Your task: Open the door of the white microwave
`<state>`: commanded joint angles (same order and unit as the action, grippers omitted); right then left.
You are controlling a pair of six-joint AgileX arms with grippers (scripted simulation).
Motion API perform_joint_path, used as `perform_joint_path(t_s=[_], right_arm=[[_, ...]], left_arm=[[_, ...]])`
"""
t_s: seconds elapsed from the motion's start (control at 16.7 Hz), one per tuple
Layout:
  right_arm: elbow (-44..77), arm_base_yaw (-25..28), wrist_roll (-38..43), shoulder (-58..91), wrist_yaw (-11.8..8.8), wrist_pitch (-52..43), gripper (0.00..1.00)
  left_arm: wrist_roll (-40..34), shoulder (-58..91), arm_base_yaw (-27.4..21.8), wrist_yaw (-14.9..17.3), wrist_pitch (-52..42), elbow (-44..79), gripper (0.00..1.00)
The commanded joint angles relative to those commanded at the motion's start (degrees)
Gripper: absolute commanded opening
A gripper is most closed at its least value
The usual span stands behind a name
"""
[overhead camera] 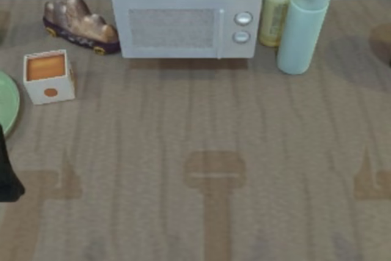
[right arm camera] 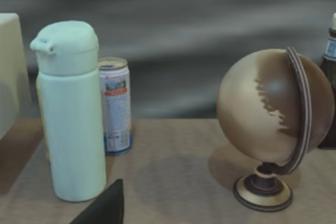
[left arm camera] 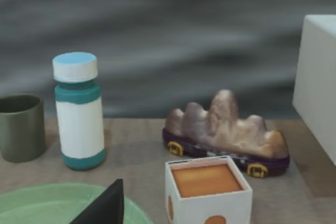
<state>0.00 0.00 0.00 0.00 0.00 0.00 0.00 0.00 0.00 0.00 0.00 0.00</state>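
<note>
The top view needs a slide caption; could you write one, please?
Closed white microwave at the table's far edge, door shut, neither gripper near it.

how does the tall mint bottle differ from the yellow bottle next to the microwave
The tall mint-green plastic bottle is taller and wider than the small pale-yellow bottle. The mint one is one colour with a spouted lid; the yellow one has a dark cap. Both stand upright to the right of the white boxy microwave, whose door is shut.

Matt white microwave (overhead camera: pixel 186 10), wood-grain table (overhead camera: pixel 201 151)
</note>
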Motion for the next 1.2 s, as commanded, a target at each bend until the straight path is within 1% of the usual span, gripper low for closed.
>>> perform_joint_path(t_s=[0.12,0.24,0.42,0.66,1.2], right_arm=[[0.0,0.0,0.0,0.0,0.0,0.0,1.00],[0.0,0.0,0.0,0.0,0.0,0.0,1.00],[0.0,0.0,0.0,0.0,0.0,0.0,1.00],[0.0,0.0,0.0,0.0,0.0,0.0,1.00],[0.0,0.0,0.0,0.0,0.0,0.0,1.00]], left_arm=[[0.0,0.0,0.0,0.0,0.0,0.0,1.00],[-0.3,1.7,-1.0,-0.9,-0.2,1.5,1.00],[-1.8,8.8,-4.6,-4.2,-0.8,7.4,1.00],[-5.5,26.9,-12.3,-11.3,-1.3,20.5,1.00],[-17.5,81.3,-33.1,-29.7,0.4,58.8,1.00]])
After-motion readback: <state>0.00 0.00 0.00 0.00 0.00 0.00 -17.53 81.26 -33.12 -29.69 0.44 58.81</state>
